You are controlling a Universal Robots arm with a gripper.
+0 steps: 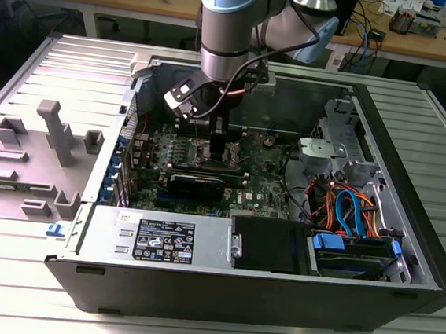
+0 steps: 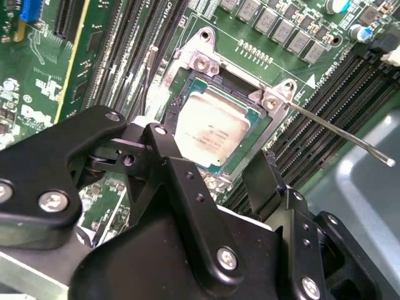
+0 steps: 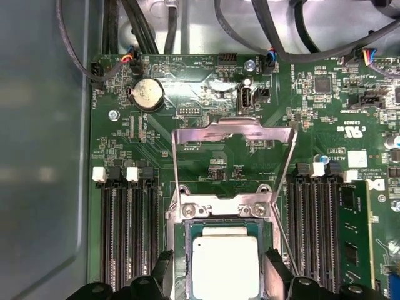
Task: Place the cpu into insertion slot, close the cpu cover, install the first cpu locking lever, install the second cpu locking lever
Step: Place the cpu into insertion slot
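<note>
1. Exterior view: the arm (image 1: 229, 25) reached down into the open computer case (image 1: 410, 193), which stood on the desk (image 1: 20, 305).
2. First wrist view: the cpu (image 3: 225, 265) sat inside the insertion slot (image 3: 215, 205). The cpu cover (image 3: 234, 129) stood raised just beyond the slot, not closed.
3. Second wrist view: a locking lever (image 2: 337, 133) slanted free from the slot's corner, out over the memory slots (image 2: 350, 87).
4. Both wrist views: the jaws were released, one on either side of the slot, clear of the cpu.
</note>
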